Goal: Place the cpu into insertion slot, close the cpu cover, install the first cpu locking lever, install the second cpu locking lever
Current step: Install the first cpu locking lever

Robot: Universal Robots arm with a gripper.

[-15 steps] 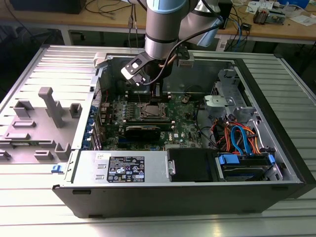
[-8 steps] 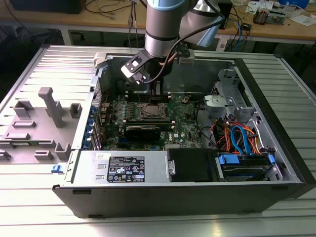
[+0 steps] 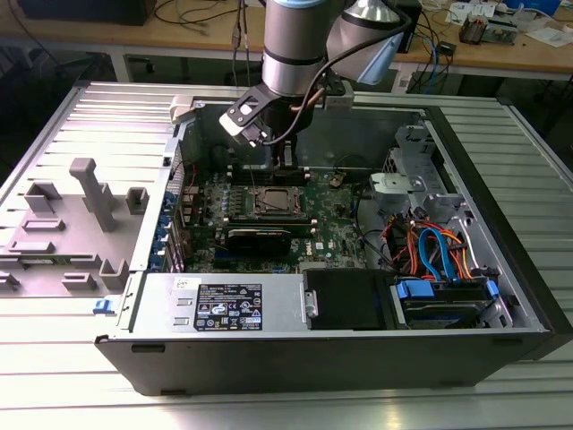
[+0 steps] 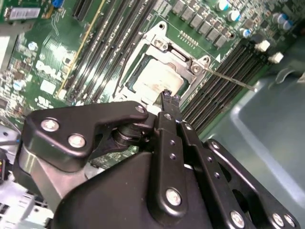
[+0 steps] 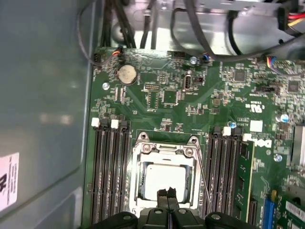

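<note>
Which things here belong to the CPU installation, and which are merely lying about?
Job: cpu, cover, lever, gripper, shut, at the cover's edge.
Lying about: memory slots, coin battery, cables, labelled box.

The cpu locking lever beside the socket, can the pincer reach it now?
Probably yes: the pincer hangs at the cpu cover's edge, and the lever juts free beside it, nothing above.

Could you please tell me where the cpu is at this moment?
In the first wrist view the cpu lies in the insertion slot, framed by the cpu cover, between two memory slot banks, the hand at its edge.
</note>
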